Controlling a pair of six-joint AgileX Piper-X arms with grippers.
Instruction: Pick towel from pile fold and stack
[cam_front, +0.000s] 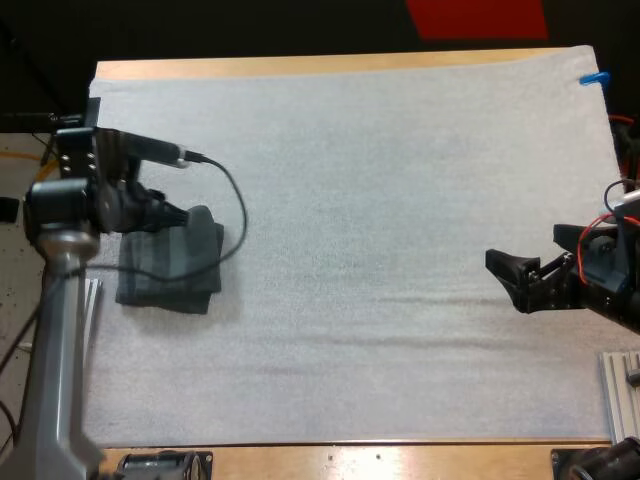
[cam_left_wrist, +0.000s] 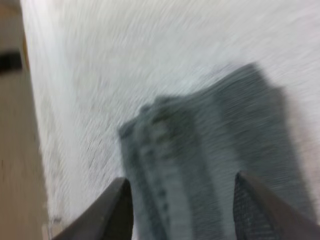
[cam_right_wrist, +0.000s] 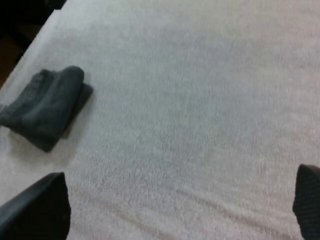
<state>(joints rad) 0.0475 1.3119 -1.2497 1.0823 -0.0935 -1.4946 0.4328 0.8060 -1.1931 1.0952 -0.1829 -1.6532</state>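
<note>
A white mat (cam_front: 380, 250) is covering nearly all of a wooden bench (cam_front: 300, 66), its softly textured surface lying flat. A folded stack of dark grey-green towels (cam_front: 175, 280) is resting on the mat. Wood is showing as a thin strip beyond the mat's far side and as another along its near side. The left tool (cam_left_wrist: 181, 179) is hovering over the stack, its two black fingers standing about half open and gripping nothing. The right tool (cam_front: 508, 280) is hanging well apart from the stack, across the mat, its fingers spread wide and pointing toward the stack.
</note>
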